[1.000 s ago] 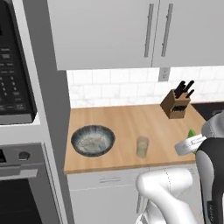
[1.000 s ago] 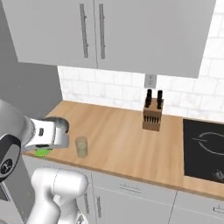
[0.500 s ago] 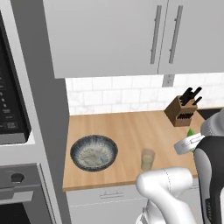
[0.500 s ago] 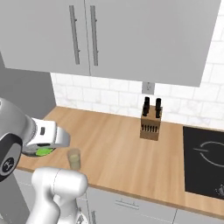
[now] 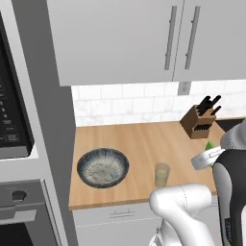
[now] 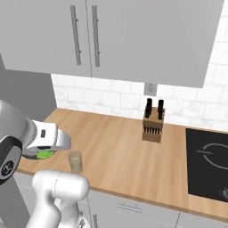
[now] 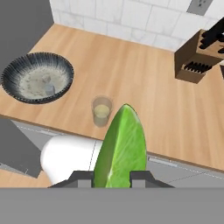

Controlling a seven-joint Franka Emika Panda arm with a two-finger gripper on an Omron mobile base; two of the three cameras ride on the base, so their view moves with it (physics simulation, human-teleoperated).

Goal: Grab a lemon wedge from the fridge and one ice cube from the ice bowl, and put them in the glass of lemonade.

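Tool (image 7: 112,177) was clamped on lemon wedge (image 7: 121,146), above desk (image 7: 144,83) edge near glass of lemonade (image 7: 101,111). Wedge probably light, slick, soft; flat flanks gave surest hold.

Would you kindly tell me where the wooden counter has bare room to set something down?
The widest bare stretch lies between the glass of lemonade and the knife block, back to the tiled wall. The ice bowl occupies the counter's left end, close beside the glass.
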